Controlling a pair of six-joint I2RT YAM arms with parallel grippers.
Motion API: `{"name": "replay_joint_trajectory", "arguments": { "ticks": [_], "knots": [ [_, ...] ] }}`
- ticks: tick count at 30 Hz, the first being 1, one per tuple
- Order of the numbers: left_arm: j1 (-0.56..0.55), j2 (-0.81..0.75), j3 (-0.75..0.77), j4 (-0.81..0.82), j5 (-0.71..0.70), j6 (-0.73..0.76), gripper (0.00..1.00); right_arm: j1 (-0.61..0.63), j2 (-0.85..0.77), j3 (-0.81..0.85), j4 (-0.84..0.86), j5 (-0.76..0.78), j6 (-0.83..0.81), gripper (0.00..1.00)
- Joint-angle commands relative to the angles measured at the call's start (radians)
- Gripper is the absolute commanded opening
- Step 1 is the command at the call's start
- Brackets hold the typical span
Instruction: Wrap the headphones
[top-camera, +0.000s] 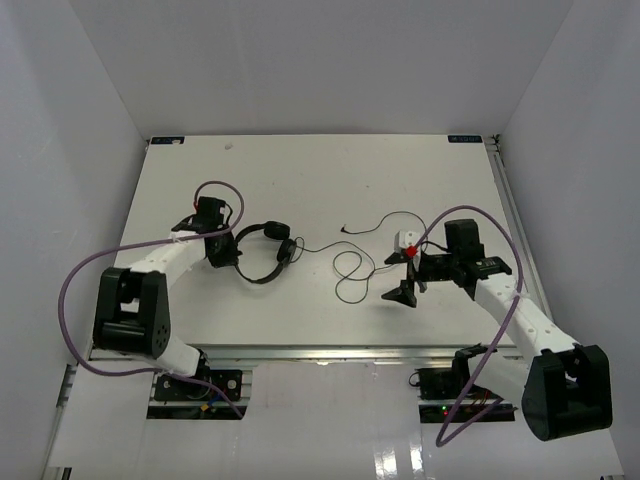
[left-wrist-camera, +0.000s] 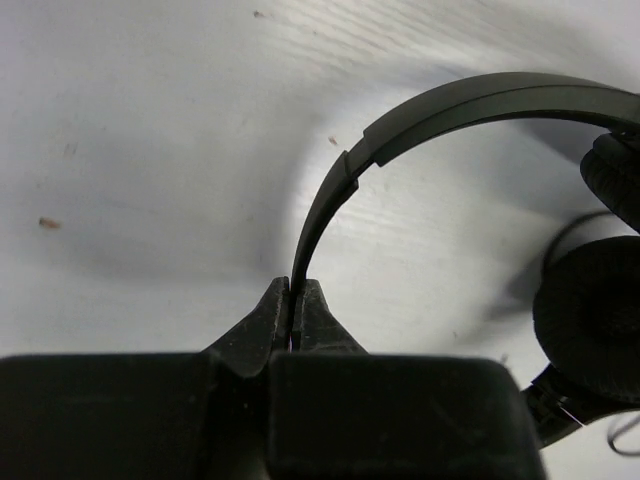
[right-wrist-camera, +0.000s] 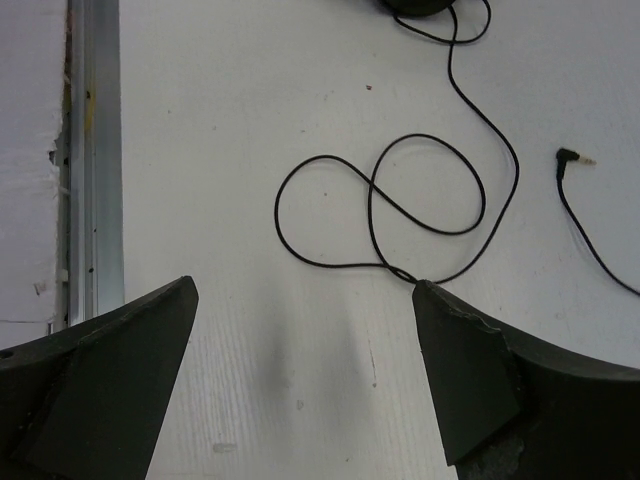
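Headphones (top-camera: 285, 250) lie on the left half of the white worktop (top-camera: 320, 180), and I can see them from above. White walls stand around the worktop, and a metal rail (right-wrist-camera: 95, 150) runs along its near edge. Thick purple cables (top-camera: 75, 290) loop off both arms, away from the things on the worktop.

The left claw (left-wrist-camera: 293, 295) is pressed together on the thin headband (left-wrist-camera: 450, 105), pinching it near the middle. The two round earcups (left-wrist-camera: 590, 320) sit just to the right of that claw in its own camera.

The right claw (right-wrist-camera: 305, 290) is spread wide, well apart from the earcups, over the right half of the worktop. The long black cord (right-wrist-camera: 375, 200) lies loose in loops between the two arms. One loop lies in front of the open right claw, and the cord passes just beside one fingertip (right-wrist-camera: 440, 320). The small plug (right-wrist-camera: 568, 156) rests on the worktop beyond the loops, touching nothing else.
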Motion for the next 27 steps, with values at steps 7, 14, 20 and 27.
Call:
{"name": "replay_joint_trajectory", "arguments": {
  "ticks": [7,14,20,27],
  "knots": [
    [-0.027,-0.426,0.064,-0.170,0.153,-0.012,0.00,0.325,0.108,0.166,0.331,0.304,0.102,0.90],
    [-0.027,-0.570,0.149,-0.286,0.209,-0.028,0.00,0.348,0.284,0.365,0.453,0.226,0.243,0.91],
    [-0.027,-0.611,0.205,-0.348,0.267,-0.043,0.00,0.354,0.364,0.420,0.483,0.144,0.285,0.91],
    [-0.028,-0.626,0.282,-0.364,0.344,-0.077,0.00,0.398,0.428,0.395,0.578,0.206,0.356,0.94]
  ]
}}
